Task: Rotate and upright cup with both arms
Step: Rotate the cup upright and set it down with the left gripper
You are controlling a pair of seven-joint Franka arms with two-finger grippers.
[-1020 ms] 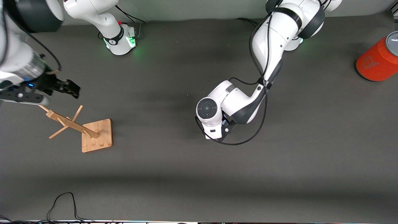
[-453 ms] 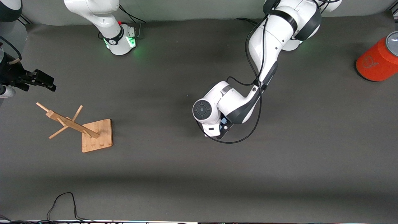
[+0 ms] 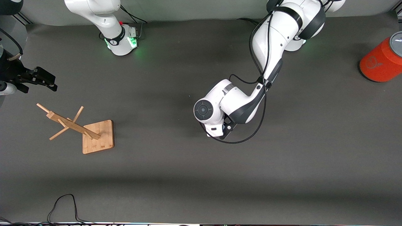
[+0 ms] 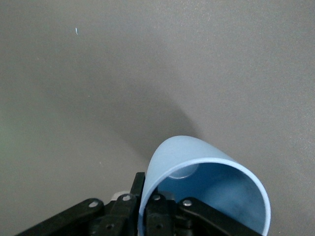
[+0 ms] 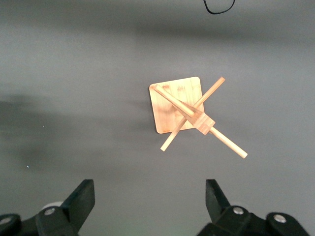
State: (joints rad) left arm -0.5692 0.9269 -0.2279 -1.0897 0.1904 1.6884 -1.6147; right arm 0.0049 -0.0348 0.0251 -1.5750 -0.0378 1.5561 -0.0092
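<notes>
**Gripping the cup at mid-worktop**

Clamped in the left claw, the small light blue matte cup rests on the dark grey worktop's middle. Right claw gapes wide, empty, above the bamboo peg stand.

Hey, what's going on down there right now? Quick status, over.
Left end effector shut on the cup's rim, mid-table. Right end effector open, waiting above the wooden rack. Nothing in the way.
</notes>
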